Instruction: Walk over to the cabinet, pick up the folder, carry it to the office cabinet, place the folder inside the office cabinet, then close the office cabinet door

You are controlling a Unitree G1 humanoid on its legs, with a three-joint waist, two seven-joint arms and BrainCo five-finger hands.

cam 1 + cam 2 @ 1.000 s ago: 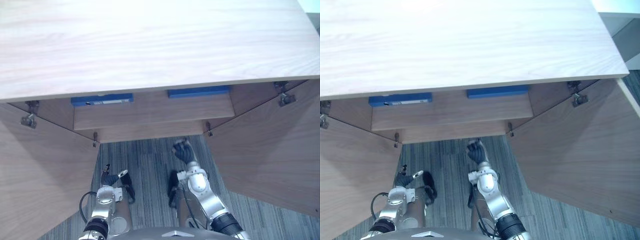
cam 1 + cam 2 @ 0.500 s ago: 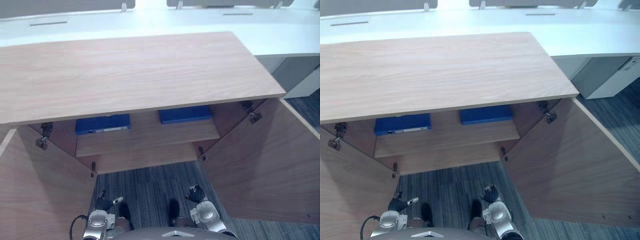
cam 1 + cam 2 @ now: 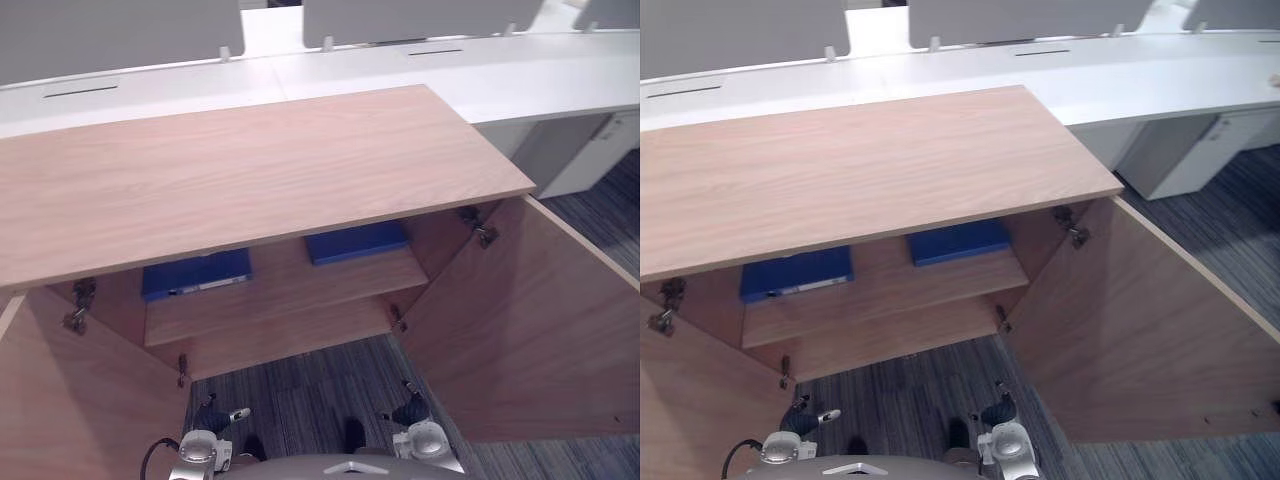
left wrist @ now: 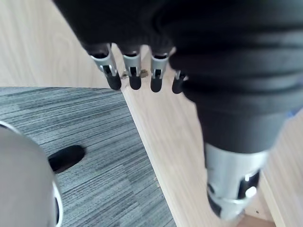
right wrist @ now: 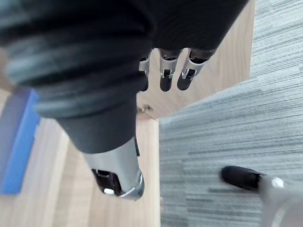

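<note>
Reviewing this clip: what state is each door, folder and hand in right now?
left door: open
right door: open
left blue folder: flat on the shelf
right blue folder: flat on the shelf
left hand: open, empty
right hand: open, empty

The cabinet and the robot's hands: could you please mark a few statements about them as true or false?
1. The left door and right door of the cabinet both stand open. True.
2. A left folder and a right folder, both blue, lie on the shelf inside. True.
3. The right hand grips a folder. False: it hangs open and empty above the carpet.
4. A folder lies on the cabinet's top. False: both lie on the shelf beneath it.
5. The left hand is open, holding nothing. True.
</note>
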